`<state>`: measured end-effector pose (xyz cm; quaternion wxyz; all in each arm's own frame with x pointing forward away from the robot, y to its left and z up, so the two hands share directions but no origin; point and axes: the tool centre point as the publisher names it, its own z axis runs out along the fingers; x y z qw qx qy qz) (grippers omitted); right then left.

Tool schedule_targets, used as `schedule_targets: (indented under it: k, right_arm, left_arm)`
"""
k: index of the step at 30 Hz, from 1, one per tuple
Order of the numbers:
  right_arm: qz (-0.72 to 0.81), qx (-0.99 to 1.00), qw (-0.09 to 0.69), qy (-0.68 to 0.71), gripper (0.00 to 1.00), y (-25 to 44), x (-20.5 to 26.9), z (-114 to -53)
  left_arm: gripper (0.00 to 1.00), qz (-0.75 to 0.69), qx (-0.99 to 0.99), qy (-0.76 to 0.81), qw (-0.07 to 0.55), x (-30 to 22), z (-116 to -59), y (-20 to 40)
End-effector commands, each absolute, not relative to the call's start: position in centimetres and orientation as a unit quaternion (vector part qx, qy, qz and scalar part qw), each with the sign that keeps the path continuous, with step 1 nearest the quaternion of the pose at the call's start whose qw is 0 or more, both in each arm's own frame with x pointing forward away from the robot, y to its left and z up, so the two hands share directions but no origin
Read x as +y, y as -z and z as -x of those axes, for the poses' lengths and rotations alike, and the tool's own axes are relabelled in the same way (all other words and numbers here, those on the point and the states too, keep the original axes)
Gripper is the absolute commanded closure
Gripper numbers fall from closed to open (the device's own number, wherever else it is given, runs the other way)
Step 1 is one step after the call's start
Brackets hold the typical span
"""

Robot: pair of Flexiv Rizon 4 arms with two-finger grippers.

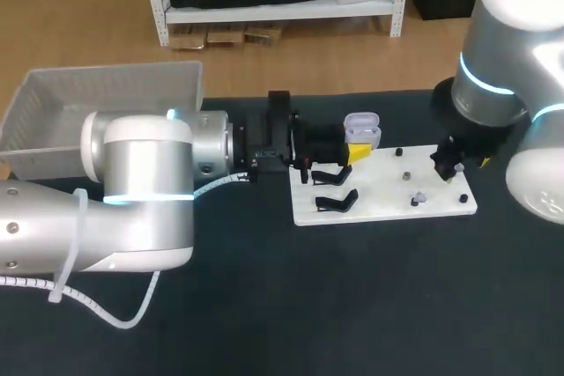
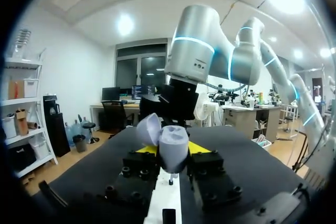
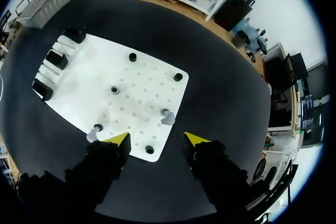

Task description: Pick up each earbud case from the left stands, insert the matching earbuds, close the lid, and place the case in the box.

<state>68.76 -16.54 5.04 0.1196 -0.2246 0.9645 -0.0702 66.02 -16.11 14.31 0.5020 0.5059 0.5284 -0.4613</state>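
Black tabletop (image 1: 264, 305) | open earbud case (image 2: 169, 145) seemingly clamped in left pincer (image 2: 173, 149)

The bench (image 1: 352, 305) is matt black. The board (image 1: 388, 207) is white, speckled with rows of tiny holes, and its stands (image 1: 335, 202) are black. The earbud case (image 2: 173, 148) is pale lavender-grey. The left arm (image 1: 141, 191) and the right arm (image 1: 502, 59) are silver with glowing light-blue rings. The fingers (image 3: 118, 139) are black, tipped bright yellow. The box (image 1: 106, 94) is pale grey.

Head high, wrists close, shared white board (image 1: 379, 202)
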Motion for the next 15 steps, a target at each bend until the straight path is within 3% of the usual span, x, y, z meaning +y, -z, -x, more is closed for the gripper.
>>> schedule_targets:
  k: [1,4,15]
  right_arm:
    - [0.231,0.966,0.098,0.069,0.42,-4.8,-16.7,-69.2]
    - [0.240,0.964,0.089,0.074,0.50,-4.3,-17.0,-69.4]
    - [0.250,0.962,0.084,0.063,0.51,-3.1,-17.1,-70.2]
  left_arm:
    - [1.00,-0.503,0.528,0.459,0.508,-16.1,-65.8,-14.2]
    - [1.00,-0.503,0.528,0.459,0.508,-16.1,-65.8,-14.2]
    - [1.00,-0.503,0.528,0.459,0.508,-16.1,-65.8,-14.2]
